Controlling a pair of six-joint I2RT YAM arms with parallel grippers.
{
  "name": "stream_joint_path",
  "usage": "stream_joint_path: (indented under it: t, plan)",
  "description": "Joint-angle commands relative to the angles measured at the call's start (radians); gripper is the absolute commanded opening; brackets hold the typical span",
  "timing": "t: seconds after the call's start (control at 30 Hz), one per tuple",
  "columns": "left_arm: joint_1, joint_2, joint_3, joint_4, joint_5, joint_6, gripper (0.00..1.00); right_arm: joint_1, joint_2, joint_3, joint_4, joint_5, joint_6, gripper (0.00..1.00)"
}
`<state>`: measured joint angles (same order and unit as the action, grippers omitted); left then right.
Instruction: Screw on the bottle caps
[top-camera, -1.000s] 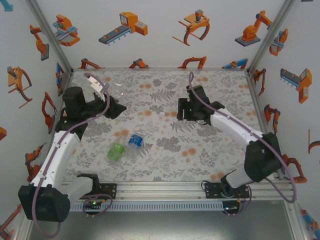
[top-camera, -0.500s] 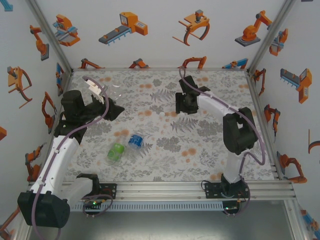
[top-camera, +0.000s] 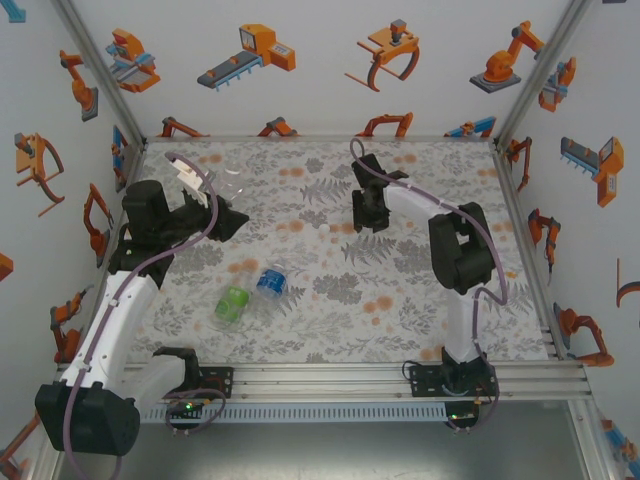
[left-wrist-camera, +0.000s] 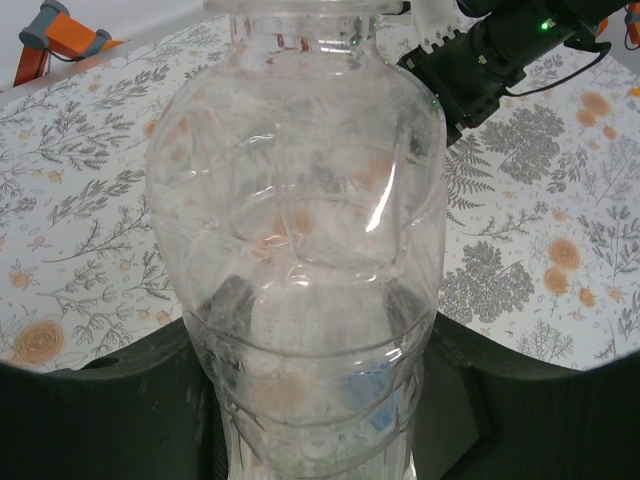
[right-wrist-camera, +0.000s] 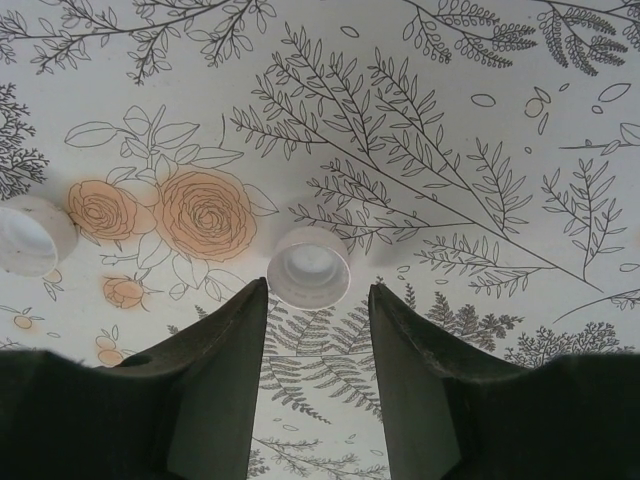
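Whitish cap (right-wrist-camera: 308, 266) lies on the floral table (right-wrist-camera: 480, 150), hollow side up it looks, right at the tips of my R gripper (right-wrist-camera: 318, 290). Its fingers stand apart w/ a narrow gap, one each side of the cap and not clamped as far as I can see, and a second cap (right-wrist-camera: 30, 235) sits at the left edge of that wrist view. L gripper (left-wrist-camera: 315, 320) is closed on a clear bottle (left-wrist-camera: 300, 180) at the far-left part of the table, neck pointing up. Green-label bottle (top-camera: 232, 303) and blue-label bottle (top-camera: 270, 282) lie side by side near-left of centre, well apart from both grippers.
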<state>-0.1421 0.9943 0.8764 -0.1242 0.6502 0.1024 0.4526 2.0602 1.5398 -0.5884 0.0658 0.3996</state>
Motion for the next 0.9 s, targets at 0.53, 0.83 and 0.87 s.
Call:
stream_joint_path:
  t: [0.53, 0.83, 0.87]
  plan:
    - [0.005, 0.012, 0.004, 0.018, 0.026, 0.003, 0.06, -0.005, 0.063, 0.059, 0.002, 0.007, -0.027, 0.37]
    - [0.006, 0.018, 0.006, 0.020, 0.031, 0.002, 0.06, 0.004, -0.025, 0.004, -0.017, 0.010, -0.017, 0.33]
    - [0.006, 0.018, 0.006, 0.020, 0.033, 0.001, 0.06, 0.008, -0.046, -0.018, -0.014, 0.004, -0.009, 0.33]
